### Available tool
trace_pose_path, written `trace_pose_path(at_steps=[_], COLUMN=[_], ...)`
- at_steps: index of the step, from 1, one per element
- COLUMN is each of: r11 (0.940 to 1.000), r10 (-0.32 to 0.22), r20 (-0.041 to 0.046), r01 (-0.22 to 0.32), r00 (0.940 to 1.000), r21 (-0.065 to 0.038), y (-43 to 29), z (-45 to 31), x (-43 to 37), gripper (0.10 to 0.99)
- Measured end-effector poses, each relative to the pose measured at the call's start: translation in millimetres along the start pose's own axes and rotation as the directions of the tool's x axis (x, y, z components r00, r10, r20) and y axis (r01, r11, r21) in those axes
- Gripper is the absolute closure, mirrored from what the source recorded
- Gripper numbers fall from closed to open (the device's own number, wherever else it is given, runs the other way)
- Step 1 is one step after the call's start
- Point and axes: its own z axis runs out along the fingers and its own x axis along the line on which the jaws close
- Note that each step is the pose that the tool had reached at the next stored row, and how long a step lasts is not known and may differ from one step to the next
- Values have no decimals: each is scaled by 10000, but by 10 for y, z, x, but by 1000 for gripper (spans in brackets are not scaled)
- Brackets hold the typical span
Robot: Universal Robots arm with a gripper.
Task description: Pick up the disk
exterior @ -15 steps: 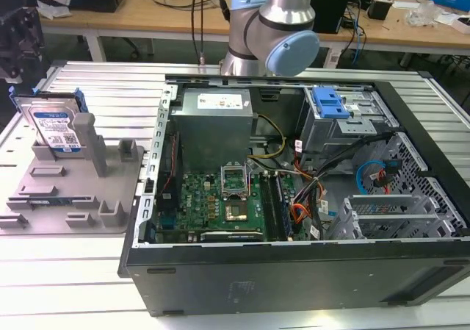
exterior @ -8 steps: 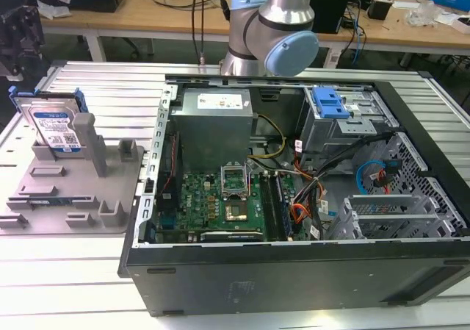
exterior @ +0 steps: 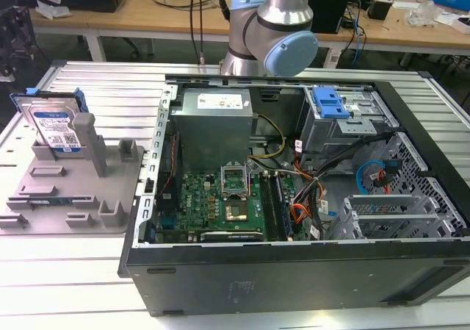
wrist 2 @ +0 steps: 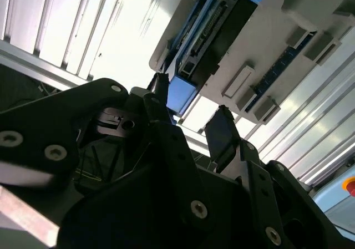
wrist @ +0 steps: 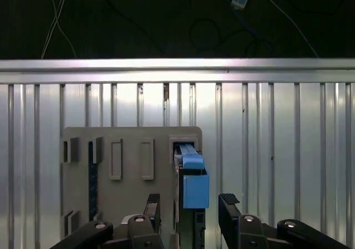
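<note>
Disk: flat silver metal drive with a white-and-blue label and blue side rails. It stands on edge, leaning slightly, in a slot at the far corner of a grey holder. The holder lies on the ribbed metal surface, at the exterior view's left of the open computer case.

Tool: two dark fingers spread wide with nothing between the pads. In the first wrist view it looks down on the disk's upper edge, which lines up with the gap. No contact is visible.

Handling (judged): rigid and dense for its size. The metal faces are smooth and likely slick; the plastic rails offer more bite. The label face and the underside board should take no hard point load. The best hold is probably across the two broad faces, on the upper part clear of the slot, followed by a straight lift so the rails do not bind.

Not made out:
- The lower part of the disk, sunk in the slot.
- The rear face of the disk.
- How high the tool stands above the disk.
- How tightly the slot holds the disk.

The arm is cut off at the frame top.
</note>
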Motion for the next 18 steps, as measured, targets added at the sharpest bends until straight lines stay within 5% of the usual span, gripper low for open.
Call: trace_pose_path(at_steps=[18], r11=[10000], r10=[-23], r20=[-37], r01=[23], r00=[10000], r21=[1], y=[-3], z=[103], x=[-2], gripper=[545])
